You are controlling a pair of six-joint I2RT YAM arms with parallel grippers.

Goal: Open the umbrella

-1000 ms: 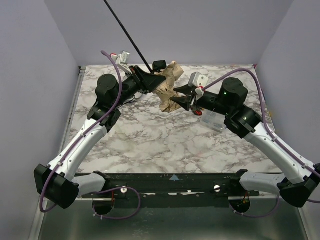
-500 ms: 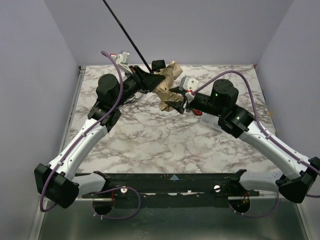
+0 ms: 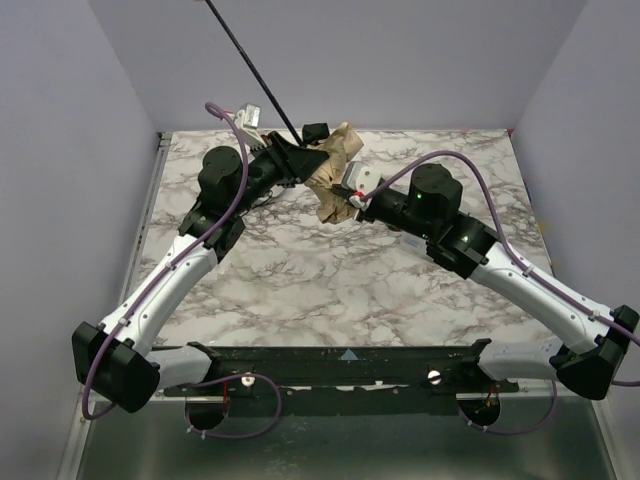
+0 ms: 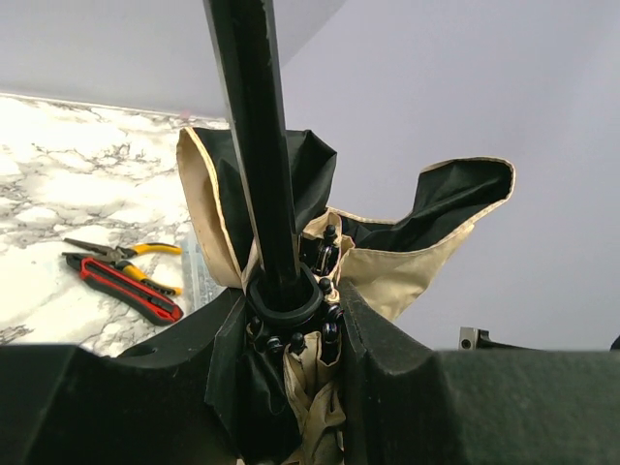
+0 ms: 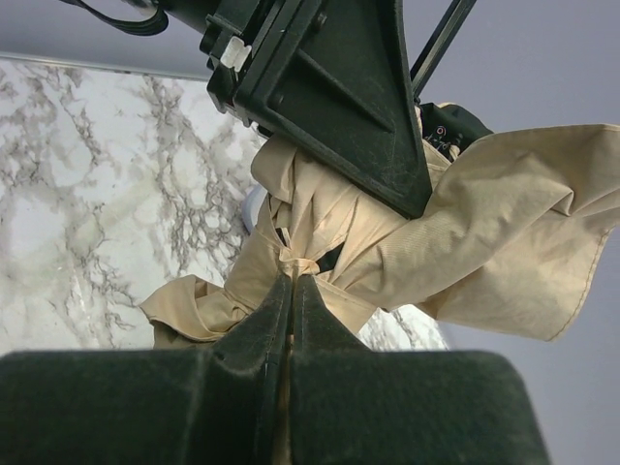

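Note:
The umbrella (image 3: 335, 165) is held up over the far middle of the table, its peach-tan fabric (image 5: 504, 223) bunched and its black lining (image 4: 455, 199) showing. Its thin black shaft (image 3: 250, 65) slants up and to the left. My left gripper (image 3: 303, 160) is shut on the umbrella at the ring and rib ends around the shaft (image 4: 257, 145); in the left wrist view the left gripper (image 4: 289, 315) has rib tips and folds packed between its jaws. My right gripper (image 3: 351, 200) is shut, and in the right wrist view the right gripper (image 5: 294, 279) pinches a small fold of the tan fabric.
Yellow-handled pliers and a red utility knife lie on the marble table (image 3: 330, 280) under the umbrella. The left gripper's black body (image 5: 334, 92) hangs close above my right jaws. Walls close off the back and both sides.
My right gripper has moved left to the hanging fabric and gone from open to shut on a fold of it. The left arm and the shaft have barely moved.

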